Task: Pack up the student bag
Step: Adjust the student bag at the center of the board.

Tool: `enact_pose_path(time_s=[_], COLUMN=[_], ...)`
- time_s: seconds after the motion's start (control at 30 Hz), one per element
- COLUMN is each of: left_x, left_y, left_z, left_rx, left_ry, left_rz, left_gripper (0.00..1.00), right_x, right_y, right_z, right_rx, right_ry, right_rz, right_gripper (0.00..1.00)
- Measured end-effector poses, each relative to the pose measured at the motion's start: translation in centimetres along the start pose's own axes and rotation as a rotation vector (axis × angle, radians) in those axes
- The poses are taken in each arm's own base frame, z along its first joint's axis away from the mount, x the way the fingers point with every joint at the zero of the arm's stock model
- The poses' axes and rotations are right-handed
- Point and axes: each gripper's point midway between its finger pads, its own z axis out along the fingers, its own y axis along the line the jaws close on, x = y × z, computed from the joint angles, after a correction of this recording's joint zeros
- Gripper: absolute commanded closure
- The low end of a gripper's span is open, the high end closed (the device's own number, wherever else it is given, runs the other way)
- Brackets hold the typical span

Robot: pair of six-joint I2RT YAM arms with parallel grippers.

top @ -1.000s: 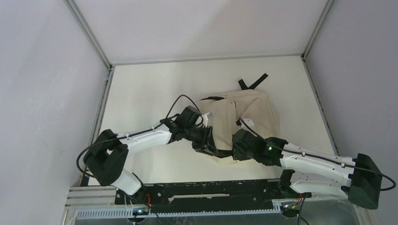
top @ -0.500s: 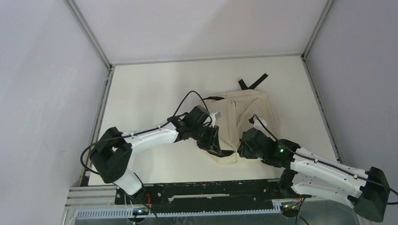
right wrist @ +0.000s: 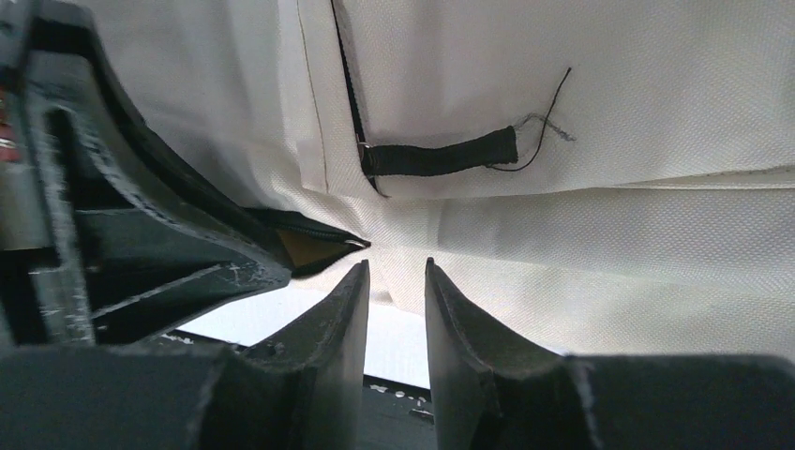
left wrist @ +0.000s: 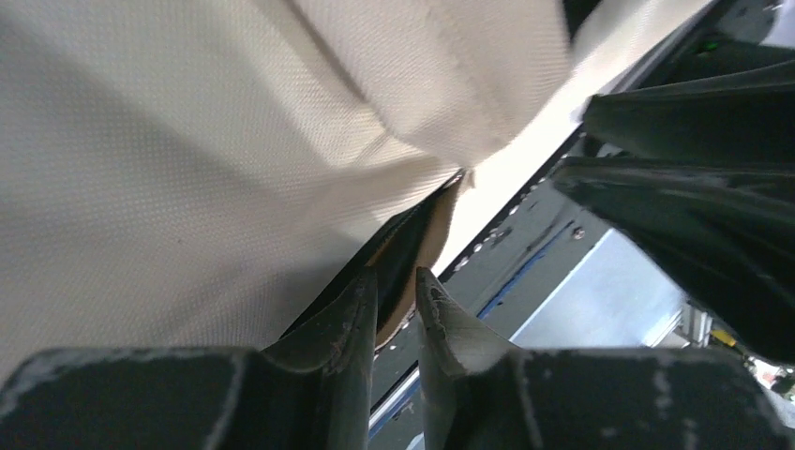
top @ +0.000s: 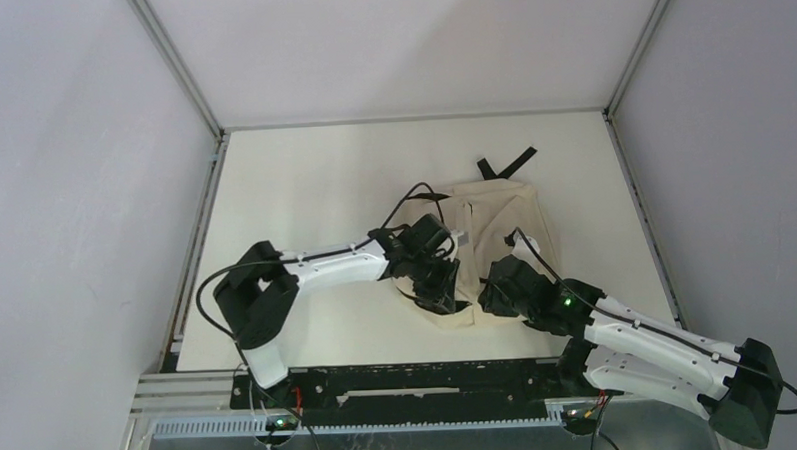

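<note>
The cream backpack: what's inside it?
Only a dark slit at the student bag's near edge shows, with tan lining. Any contents are hidden by the fabric.

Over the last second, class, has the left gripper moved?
Yes. The left gripper moved rightward, away from the table's left rail, farther over the student bag.

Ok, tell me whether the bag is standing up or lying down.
Lying down: the student bag sprawls flat on the table, its black straps trailing at the far end.
</note>
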Motion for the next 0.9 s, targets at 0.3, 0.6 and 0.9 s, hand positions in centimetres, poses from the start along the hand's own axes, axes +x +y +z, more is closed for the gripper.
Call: enact_pose_path(time_s=[0.3,0.6,0.9], left_x=[1.5,0.7,-0.4], left_y=[0.9,1.3,0.6], left_z=[0.9,1.5,3.0], left_rx=[-0.053,-0.071,-0.016], left_ry=[0.059,0.026,-0.004], left_rz=[0.007,0.014,0.014], left_gripper=[0.69,0.65,0.62], right_x=[-0.1,0.0,0.0], right_y=[-0.1,-0.1,-0.1], right_z=[0.0,0.0,0.0], right_rx=[0.004,0.003,0.002], right_ry=[-0.001,0.0,0.002], right_rz=[0.005,0.006,0.009], right_gripper=[0.64,0.64,0.64])
